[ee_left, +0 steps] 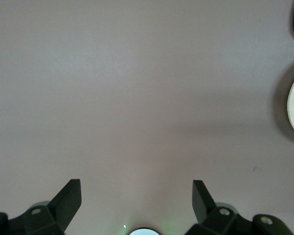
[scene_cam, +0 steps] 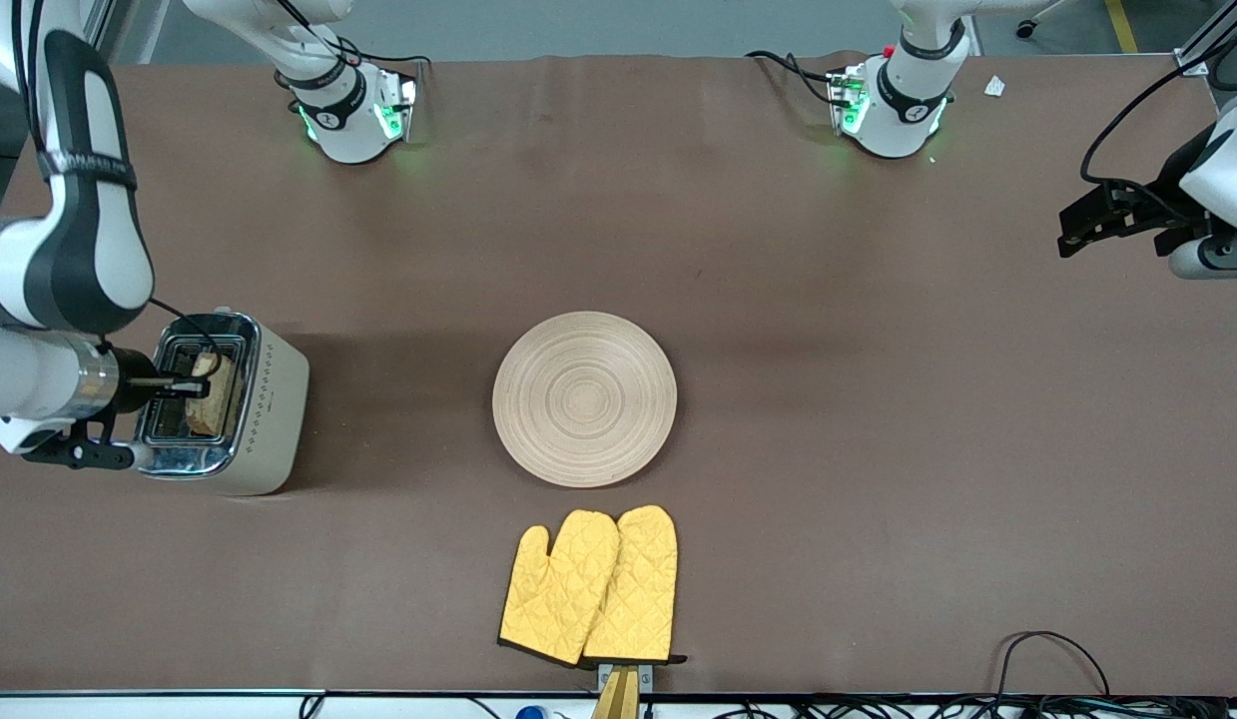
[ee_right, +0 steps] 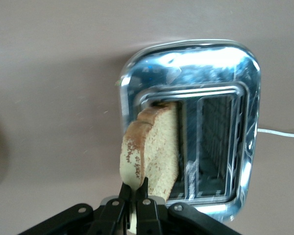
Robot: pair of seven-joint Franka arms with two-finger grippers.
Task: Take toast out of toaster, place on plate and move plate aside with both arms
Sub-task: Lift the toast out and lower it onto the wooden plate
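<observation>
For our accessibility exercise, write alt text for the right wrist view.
The right gripper pinches the crust edge of the toast, which stands in a slot of the chrome-topped toaster on the brown table.

My right gripper point(ee_right: 134, 196) is clamped, fingers point(ee_right: 123, 198) pinched together, arm reaching in low. My left gripper point(ee_left: 137, 200) waits aloft, fingers point(ee_left: 68, 200) spread wide.

You've got a pale wooden plate point(scene_cam: 584, 398) with concentric ring grain on a brown table point(scene_cam: 878, 449). Just beside the plate, the mitts point(scene_cam: 593, 586) are yellow and quilted. The toast point(ee_right: 152, 147) is light brown with a darker speckled crust, in a shiny chrome-topped cream toaster point(scene_cam: 241, 404).
</observation>
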